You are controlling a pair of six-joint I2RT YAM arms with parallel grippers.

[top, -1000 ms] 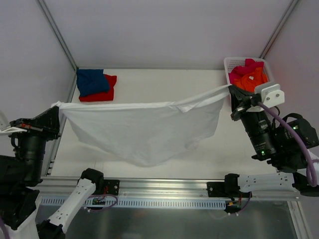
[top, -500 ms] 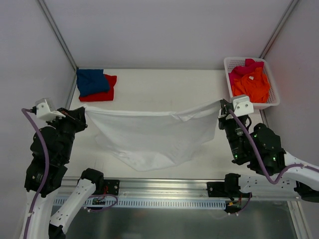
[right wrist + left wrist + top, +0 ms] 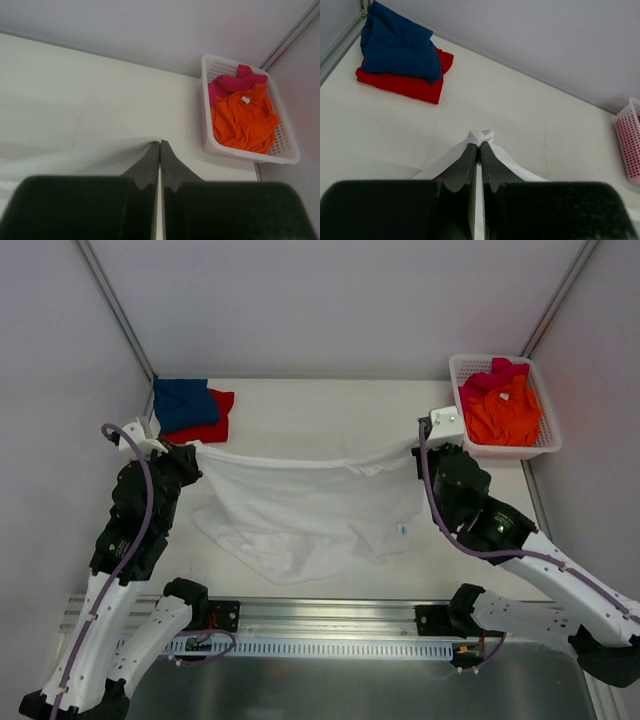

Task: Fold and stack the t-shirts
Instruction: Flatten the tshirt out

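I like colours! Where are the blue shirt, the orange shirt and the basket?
blue t-shirt (image 3: pixel 185 403), top view, middle of folded cloth.
orange t-shirt (image 3: pixel 503 412), top view, its front.
basket (image 3: pixel 470 359), top view, far rim.

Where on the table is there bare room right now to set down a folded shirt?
Bare: the back strip between the folded stack and the basket, behind the taut edge of the white shirt. Crowded: middle and front, covered by that shirt.

The left arm (image 3: pixel 125 530) and right arm (image 3: pixel 500 535) have black joints, white links, purple cables, seemingly white wrist mounts.
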